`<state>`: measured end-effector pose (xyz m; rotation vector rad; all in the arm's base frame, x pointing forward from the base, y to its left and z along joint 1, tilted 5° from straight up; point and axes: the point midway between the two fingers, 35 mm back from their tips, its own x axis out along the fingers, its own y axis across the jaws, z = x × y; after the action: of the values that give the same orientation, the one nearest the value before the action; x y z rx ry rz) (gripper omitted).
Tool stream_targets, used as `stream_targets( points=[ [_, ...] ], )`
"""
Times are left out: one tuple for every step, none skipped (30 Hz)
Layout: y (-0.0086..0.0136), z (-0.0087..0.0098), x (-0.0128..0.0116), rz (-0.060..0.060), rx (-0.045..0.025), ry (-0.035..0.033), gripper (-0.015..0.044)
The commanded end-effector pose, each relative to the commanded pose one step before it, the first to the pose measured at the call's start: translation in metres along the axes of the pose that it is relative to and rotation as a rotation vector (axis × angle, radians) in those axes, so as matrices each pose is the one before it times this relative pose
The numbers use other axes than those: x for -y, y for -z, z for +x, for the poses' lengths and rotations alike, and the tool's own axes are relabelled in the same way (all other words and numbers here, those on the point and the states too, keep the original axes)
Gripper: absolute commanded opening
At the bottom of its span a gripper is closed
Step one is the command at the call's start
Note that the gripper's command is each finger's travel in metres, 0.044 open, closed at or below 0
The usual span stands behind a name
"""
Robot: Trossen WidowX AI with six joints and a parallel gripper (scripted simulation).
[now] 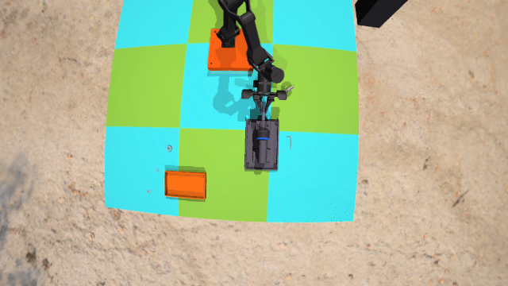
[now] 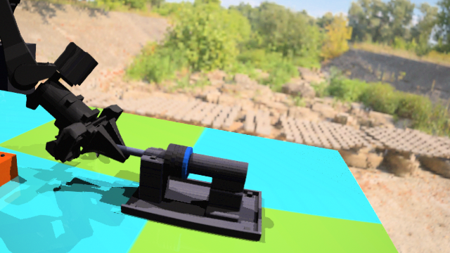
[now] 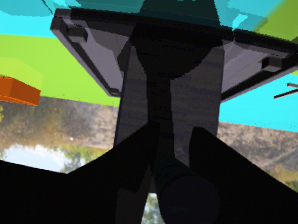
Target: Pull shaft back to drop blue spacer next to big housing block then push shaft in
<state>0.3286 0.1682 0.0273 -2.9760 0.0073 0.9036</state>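
My gripper (image 1: pixel 263 113) (image 2: pixel 124 154) (image 3: pixel 174 133) is shut on the shaft (image 2: pixel 135 151), at its outer end, behind the small support block (image 2: pixel 151 179). The blue spacer (image 1: pixel 263 138) (image 2: pixel 187 161) sits upright in line with the shaft, between the dark spacers (image 1: pixel 263 133) (image 2: pixel 174 157) and the big housing block (image 1: pixel 262 154) (image 2: pixel 225 169). It looks close against the housing's round end. The dark spacers form a packed stack between the support block and the blue spacer. How far the shaft reaches inside the spacers and the housing is hidden.
The fixture stands on a dark base tray (image 1: pixel 275 166) (image 2: pixel 193 225). In the top view, an orange tray (image 1: pixel 185 184) lies at lower left, near a washer (image 1: pixel 169 148) and small metal parts. A hex key (image 1: pixel 290 142) lies right of the fixture.
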Motion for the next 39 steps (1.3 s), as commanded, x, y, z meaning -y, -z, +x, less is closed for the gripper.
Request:
stream_targets(
  points=[
    [-0.00136,-0.00083,-0.00045,0.0028,0.00164,-0.00115,0.0000],
    [-0.00006,-0.00010,0.00000,0.0000,0.00001,0.00000,0.0000],
    [-0.00004,-0.00007,0.00000,0.0000,0.00001,0.00000,0.0000],
    [-0.00006,-0.00010,0.00000,0.0000,0.00001,0.00000,0.0000],
    [-0.00004,-0.00007,0.00000,0.0000,0.00001,0.00000,0.0000],
    [-0.00006,-0.00010,0.00000,0.0000,0.00001,0.00000,0.0000],
    [-0.00004,-0.00007,0.00000,0.0000,0.00001,0.00000,0.0000],
    [-0.00006,-0.00010,0.00000,0.0000,0.00001,0.00000,0.0000],
    [-0.00004,-0.00007,0.00000,0.0000,0.00001,0.00000,0.0000],
    [-0.00006,-0.00010,0.00000,0.0000,0.00001,0.00000,0.0000],
    [-0.00004,-0.00007,0.00000,0.0000,0.00001,0.00000,0.0000],
    [-0.00006,-0.00010,0.00000,0.0000,0.00001,0.00000,0.0000],
    [-0.00004,-0.00007,0.00000,0.0000,0.00001,0.00000,0.0000],
    [-0.00006,-0.00010,0.00000,0.0000,0.00001,0.00000,0.0000],
    [-0.00004,-0.00007,0.00000,0.0000,0.00001,0.00000,0.0000],
    [-0.00006,-0.00010,0.00000,0.0000,0.00001,0.00000,0.0000],
    [-0.00004,-0.00007,0.00000,0.0000,0.00001,0.00000,0.0000],
    [-0.00006,-0.00010,0.00000,0.0000,0.00001,0.00000,0.0000],
    [-0.00004,-0.00007,0.00000,0.0000,0.00001,0.00000,0.0000],
    [-0.00006,-0.00010,0.00000,0.0000,0.00001,0.00000,0.0000],
    [-0.00004,-0.00007,0.00000,0.0000,0.00001,0.00000,0.0000],
    [-0.00006,-0.00010,0.00000,0.0000,0.00001,0.00000,0.0000],
    [-0.00004,-0.00007,0.00000,0.0000,0.00001,0.00000,0.0000],
    [-0.00006,-0.00010,0.00000,0.0000,0.00001,0.00000,0.0000],
    [-0.00004,-0.00007,0.00000,0.0000,0.00001,0.00000,0.0000],
    [-0.00006,-0.00010,0.00000,0.0000,0.00001,0.00000,0.0000],
    [-0.00004,-0.00007,0.00000,0.0000,0.00001,0.00000,0.0000],
    [-0.00006,-0.00010,0.00000,0.0000,0.00001,0.00000,0.0000],
    [-0.00004,-0.00007,0.00000,0.0000,0.00001,0.00000,0.0000],
    [-0.00006,-0.00010,0.00000,0.0000,0.00001,0.00000,0.0000],
    [-0.00004,-0.00007,0.00000,0.0000,0.00001,0.00000,0.0000],
    [-0.00006,-0.00010,0.00000,0.0000,0.00001,0.00000,0.0000],
    [-0.00004,-0.00007,0.00000,0.0000,0.00001,0.00000,0.0000],
    [-0.00006,-0.00010,0.00000,0.0000,0.00001,0.00000,0.0000],
    [-0.00004,-0.00007,0.00000,0.0000,0.00001,0.00000,0.0000],
    [-0.00006,-0.00010,0.00000,0.0000,0.00001,0.00000,0.0000],
    [-0.00004,-0.00007,0.00000,0.0000,0.00001,0.00000,0.0000],
    [-0.00006,-0.00010,0.00000,0.0000,0.00001,0.00000,0.0000],
    [-0.00004,-0.00007,0.00000,0.0000,0.00001,0.00000,0.0000]
  ],
)
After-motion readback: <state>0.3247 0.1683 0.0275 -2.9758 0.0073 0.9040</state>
